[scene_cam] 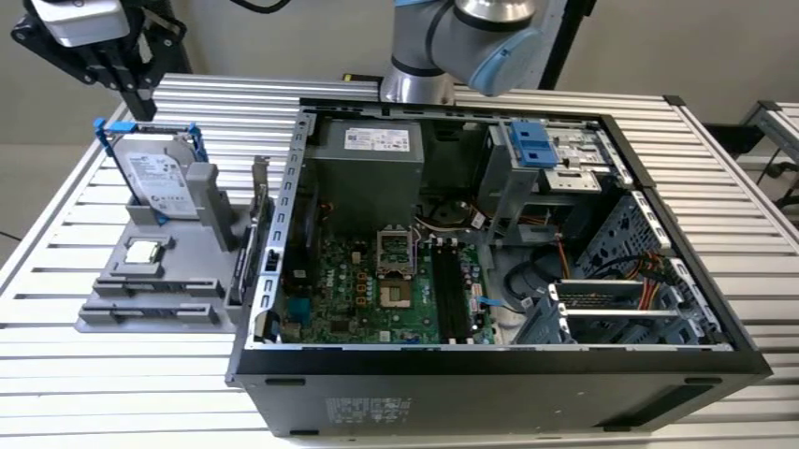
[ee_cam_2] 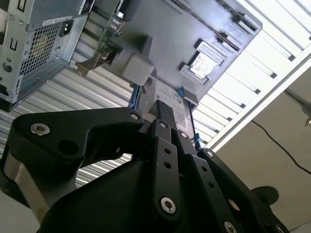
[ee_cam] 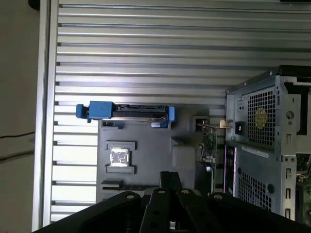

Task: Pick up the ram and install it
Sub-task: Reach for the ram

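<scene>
The fingers [ee_cam: 170, 177] are pressed together with nothing between them. They hang well above the grey fixture [scene_cam: 150, 281], over the end where the hard drive [scene_cam: 163, 182] stands upright in its blue frame.

The fixture sits on the slatted tabletop [scene_cam: 50, 374] near its edge on the exterior view's left. Bare slats run beyond it toward the far edge and along that left edge. On its other side, the open computer case [scene_cam: 500, 374] stands just beside it, leaving only a narrow gap.

An expansion card [ee_cam: 210, 145] stands on its long edge in that tight strip, at the side of the fixture nearest the case wall. It is a thin, narrow, greenish board with small parts on its face. A bent metal bracket [ee_cam: 214, 125] is at the card's end and a raised grey block [ee_cam: 182, 155] is next to it. The square processor chip [ee_cam: 119, 156] lies flat in its own pocket, apart from the card.

Inside the case, long black slots [scene_cam: 450, 285] run across the motherboard [scene_cam: 355, 290].
</scene>
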Controlling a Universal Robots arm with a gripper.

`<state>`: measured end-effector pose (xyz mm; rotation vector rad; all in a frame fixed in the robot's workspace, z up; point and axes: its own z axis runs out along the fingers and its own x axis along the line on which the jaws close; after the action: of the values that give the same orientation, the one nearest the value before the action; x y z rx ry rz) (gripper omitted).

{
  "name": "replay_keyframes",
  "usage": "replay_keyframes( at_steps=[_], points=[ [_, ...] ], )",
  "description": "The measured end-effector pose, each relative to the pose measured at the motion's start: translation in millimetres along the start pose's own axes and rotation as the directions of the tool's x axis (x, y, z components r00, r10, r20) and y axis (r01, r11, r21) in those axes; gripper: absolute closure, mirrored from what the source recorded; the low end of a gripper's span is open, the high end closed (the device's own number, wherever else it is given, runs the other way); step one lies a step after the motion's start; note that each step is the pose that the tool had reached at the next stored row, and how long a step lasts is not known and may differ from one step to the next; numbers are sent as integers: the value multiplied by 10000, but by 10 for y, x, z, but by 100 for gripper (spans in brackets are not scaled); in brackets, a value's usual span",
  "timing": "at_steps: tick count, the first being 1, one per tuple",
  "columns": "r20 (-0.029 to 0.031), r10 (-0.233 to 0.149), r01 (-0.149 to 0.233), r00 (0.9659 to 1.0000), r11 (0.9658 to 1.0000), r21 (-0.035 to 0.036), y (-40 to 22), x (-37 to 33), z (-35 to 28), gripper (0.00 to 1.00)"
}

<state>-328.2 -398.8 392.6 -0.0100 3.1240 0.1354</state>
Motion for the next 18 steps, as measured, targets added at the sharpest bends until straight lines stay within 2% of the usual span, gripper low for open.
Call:
replay_keyframes(
  at_steps=[11, 18],
  points=[
    [-3, -32, 32, 10000, 10000, -7, 2, 223, -3, 100],
    [-2, -42, 42, 10000, 10000, -8, 4, 318, -4, 100]
  ],
)
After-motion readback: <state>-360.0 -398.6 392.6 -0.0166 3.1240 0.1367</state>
